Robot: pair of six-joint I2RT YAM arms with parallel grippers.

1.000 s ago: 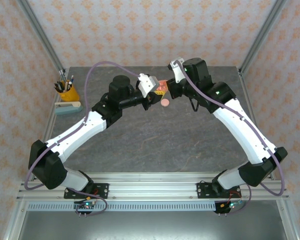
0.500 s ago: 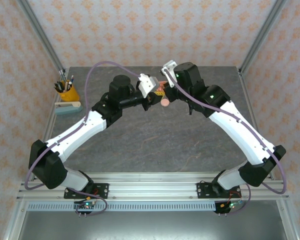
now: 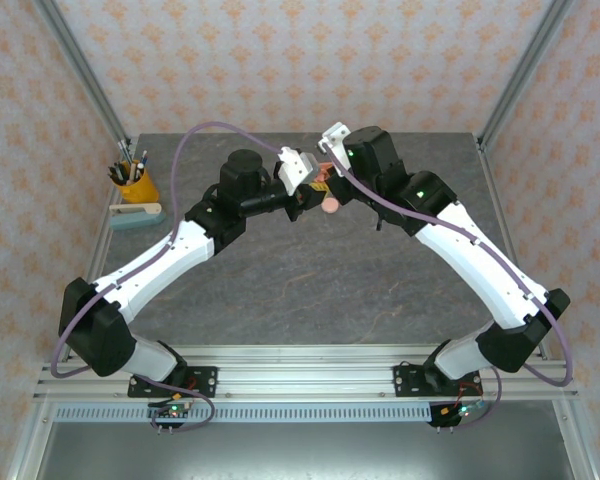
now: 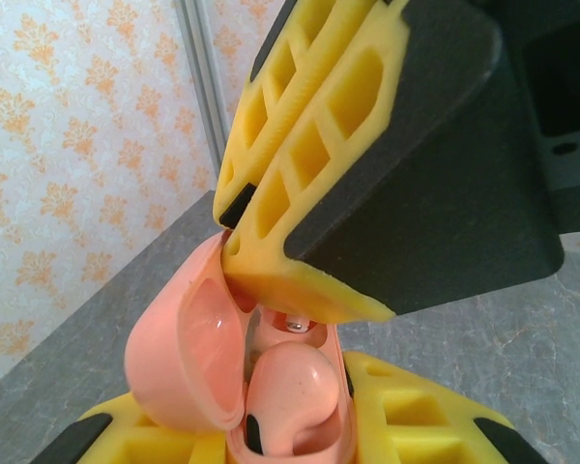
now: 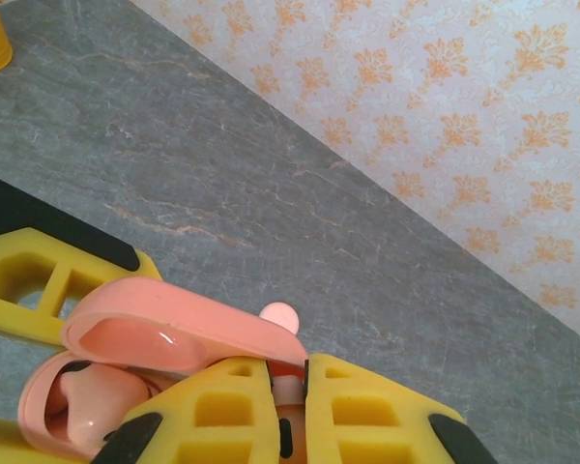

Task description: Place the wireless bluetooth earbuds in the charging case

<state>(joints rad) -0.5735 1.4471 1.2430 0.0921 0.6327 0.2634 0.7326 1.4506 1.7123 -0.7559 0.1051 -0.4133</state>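
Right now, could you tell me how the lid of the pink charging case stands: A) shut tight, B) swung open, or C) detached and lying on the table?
B: the lid of the charging case is swung open to the side, with one earbud seated in the body, while the right gripper holds a second earbud at the other slot.

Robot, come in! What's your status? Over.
Left gripper shut on open case. Right gripper shut on earbud, at case mouth. Other earbud already seated. Nothing blocking.
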